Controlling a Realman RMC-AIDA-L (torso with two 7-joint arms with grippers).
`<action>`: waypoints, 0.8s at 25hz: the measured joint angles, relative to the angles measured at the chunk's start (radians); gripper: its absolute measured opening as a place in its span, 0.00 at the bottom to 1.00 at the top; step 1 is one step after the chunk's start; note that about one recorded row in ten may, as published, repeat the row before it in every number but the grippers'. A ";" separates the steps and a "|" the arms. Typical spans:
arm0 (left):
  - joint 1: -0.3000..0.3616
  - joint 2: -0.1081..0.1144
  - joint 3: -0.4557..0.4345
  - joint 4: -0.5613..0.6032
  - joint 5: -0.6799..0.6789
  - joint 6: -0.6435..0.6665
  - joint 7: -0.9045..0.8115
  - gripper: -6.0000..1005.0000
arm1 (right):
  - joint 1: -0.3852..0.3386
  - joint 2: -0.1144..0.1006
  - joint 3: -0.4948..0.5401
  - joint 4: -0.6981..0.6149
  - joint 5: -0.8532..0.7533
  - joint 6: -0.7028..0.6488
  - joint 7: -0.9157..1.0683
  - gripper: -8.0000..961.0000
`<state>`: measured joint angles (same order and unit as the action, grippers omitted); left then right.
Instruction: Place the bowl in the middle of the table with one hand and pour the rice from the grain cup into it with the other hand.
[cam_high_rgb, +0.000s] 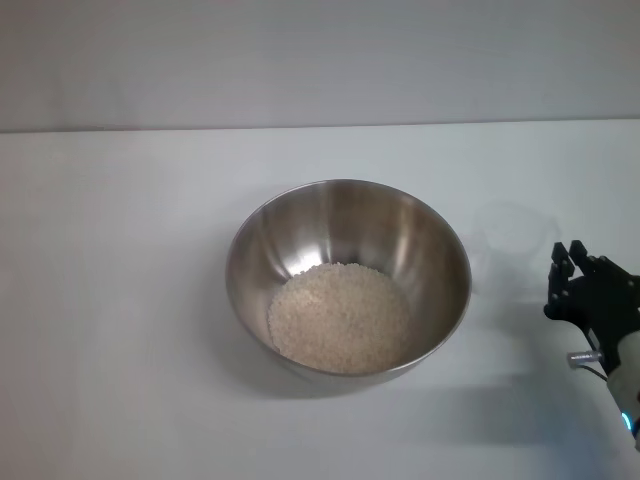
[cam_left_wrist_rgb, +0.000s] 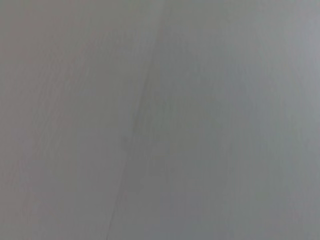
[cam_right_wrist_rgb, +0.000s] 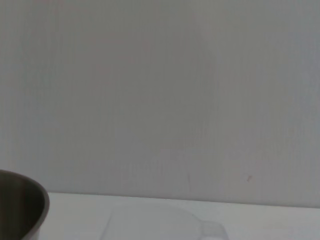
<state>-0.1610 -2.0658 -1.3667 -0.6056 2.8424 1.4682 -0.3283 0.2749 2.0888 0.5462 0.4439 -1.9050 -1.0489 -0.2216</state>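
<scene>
From the head, the bowl (cam_high_rgb: 348, 278) sits mid-surface (cam_high_rgb: 120, 300) holding the rice (cam_high_rgb: 340, 316); the empty cup (cam_high_rgb: 513, 238) stands just right of it. The right pincer (cam_high_rgb: 566, 262), shut, hovers near the cup. The right wrist view shows the bowl's rim (cam_right_wrist_rgb: 22, 207) and the cup (cam_right_wrist_rgb: 160, 225).

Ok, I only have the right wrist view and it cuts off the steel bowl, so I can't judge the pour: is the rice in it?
Observer: Yes. The head view shows the off-white rice heaped in the bottom of the large round stainless-steel bowl.
Operator: Where's the cup?
Observer: The small translucent plastic grain cup stands upright on the white table, to the bowl's right and apart from it.
Operator: And the grippers?
Observer: The right gripper is close beside the cup on its right, not around it. The left gripper shows in no view.
</scene>
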 joint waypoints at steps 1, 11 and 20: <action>0.000 0.000 0.000 0.000 0.000 0.000 0.000 0.82 | 0.000 0.000 0.000 0.000 0.000 0.000 0.000 0.17; -0.011 0.001 -0.003 0.065 0.000 -0.013 0.010 0.82 | -0.055 -0.011 -0.069 -0.069 -0.002 -0.423 0.129 0.22; -0.092 -0.005 0.000 0.252 -0.005 -0.066 0.072 0.82 | 0.096 -0.010 -0.060 -0.206 -0.001 -0.557 0.278 0.26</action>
<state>-0.2531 -2.0707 -1.3670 -0.3531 2.8369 1.4027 -0.2563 0.3706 2.0790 0.4863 0.2382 -1.9060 -1.6056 0.0566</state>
